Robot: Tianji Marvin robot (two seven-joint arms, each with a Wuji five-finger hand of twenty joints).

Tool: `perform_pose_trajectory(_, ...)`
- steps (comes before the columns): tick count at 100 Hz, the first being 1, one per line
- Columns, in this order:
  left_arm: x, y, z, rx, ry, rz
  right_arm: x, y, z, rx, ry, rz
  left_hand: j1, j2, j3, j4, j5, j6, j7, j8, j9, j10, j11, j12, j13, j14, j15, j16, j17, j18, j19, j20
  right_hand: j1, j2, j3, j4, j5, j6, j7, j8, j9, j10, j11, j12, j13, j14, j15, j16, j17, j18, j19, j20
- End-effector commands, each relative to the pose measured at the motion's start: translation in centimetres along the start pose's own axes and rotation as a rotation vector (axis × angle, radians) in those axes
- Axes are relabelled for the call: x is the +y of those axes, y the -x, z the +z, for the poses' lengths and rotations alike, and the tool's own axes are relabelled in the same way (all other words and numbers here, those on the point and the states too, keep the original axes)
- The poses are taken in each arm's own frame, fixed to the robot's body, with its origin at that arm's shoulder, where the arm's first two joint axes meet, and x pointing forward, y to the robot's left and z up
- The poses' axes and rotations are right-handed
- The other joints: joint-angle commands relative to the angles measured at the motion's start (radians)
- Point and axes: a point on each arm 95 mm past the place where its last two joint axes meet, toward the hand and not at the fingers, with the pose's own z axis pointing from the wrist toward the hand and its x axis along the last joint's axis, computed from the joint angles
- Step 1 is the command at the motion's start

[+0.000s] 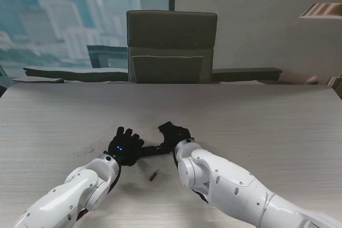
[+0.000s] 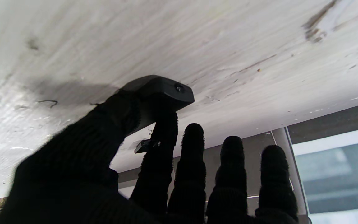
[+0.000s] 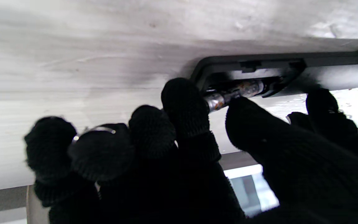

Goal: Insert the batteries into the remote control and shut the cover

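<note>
lower middle of the stand frame, on the pale wood-grain counter [image 1: 256, 121]: long black plastic remote control [image 1: 154, 148] spanning between both gloved hands. left hand [image 1: 124, 146] clamped on one end of the remote, thumb and forefinger pinching it. right hand [image 1: 173, 133] pinching a worn silver cylindrical battery [image 3: 235, 91] at the open compartment. small dark piece [image 1: 153, 175] lying nearer, between the forearms, too small to identify.

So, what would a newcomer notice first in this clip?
Two black-gloved hands meet at the table's near middle over a dark remote control. The right hand pinches a battery at its open compartment, while the left hand grips the other end. A grey chair faces them.
</note>
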Motion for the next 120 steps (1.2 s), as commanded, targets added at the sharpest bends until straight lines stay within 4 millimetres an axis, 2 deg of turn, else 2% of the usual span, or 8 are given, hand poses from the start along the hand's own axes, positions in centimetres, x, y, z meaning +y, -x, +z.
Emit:
perform_pose_trajectory(1, 1.9, -0.5, -0.4, 0.009, 0.066, -0.004, -0.3, -0.8, 0.0, 0.022, -0.023, 0.01, 0.054, 0.014, -0.016, 0.016, 0.089, -0.181, 0.165, 0.037, 0.011, -0.002, 0.01, 0.006, -0.004, 0.005, 0.005, -0.005, -0.008, 0.005, 0.008, -0.02, 0.026, -0.029, 0.039, -0.033, -0.019, -0.022, 0.023, -0.024, 0.009, 0.082, 0.008, -0.008, 0.017, -0.001, 0.005, -0.007, 0.002, 0.045, 0.01, -0.003)
perform_pose_trajectory(19, 1.9, -0.5, -0.4, 0.011, 0.065, -0.004, -0.4, -1.0, 0.1, 0.026, -0.029, 0.012, 0.054, 0.014, -0.017, 0.016, 0.09, -0.18, 0.166, 0.037, 0.011, -0.001, 0.01, 0.006, -0.004, 0.004, 0.005, -0.005, -0.008, 0.005, 0.007, -0.02, 0.053, -0.069, 0.064, -0.052, -0.034, -0.022, 0.067, -0.075, 0.011, 0.083, 0.013, -0.007, 0.016, -0.004, 0.013, -0.004, 0.005, 0.036, 0.014, -0.002)
perform_pose_trajectory(66, 1.9, -0.6, -0.5, 0.013, 0.064, -0.002, -0.5, -1.8, 0.6, 0.031, -0.035, 0.033, 0.057, 0.013, -0.015, 0.016, 0.091, -0.176, 0.166, 0.037, 0.012, -0.001, 0.011, 0.006, -0.005, 0.003, 0.005, -0.005, -0.008, 0.006, 0.008, -0.02, 0.073, -0.066, 0.076, -0.047, -0.05, 0.023, 0.096, -0.075, 0.011, 0.087, 0.026, 0.0, 0.018, -0.019, 0.037, 0.008, 0.034, 0.043, 0.022, -0.005)
perform_pose_trajectory(120, 1.9, -0.6, -0.5, 0.013, 0.065, 0.0, -1.5, -2.5, 1.5, 0.052, -0.098, 0.03, 0.072, 0.012, -0.013, 0.011, 0.094, -0.182, 0.172, 0.038, 0.012, -0.004, 0.013, 0.008, -0.003, 0.002, 0.007, -0.005, -0.006, 0.004, 0.009, -0.019, 0.089, -0.093, 0.102, -0.046, -0.047, 0.049, 0.114, -0.065, 0.031, 0.086, 0.029, 0.0, 0.019, -0.033, 0.055, 0.021, 0.057, 0.032, 0.034, -0.017)
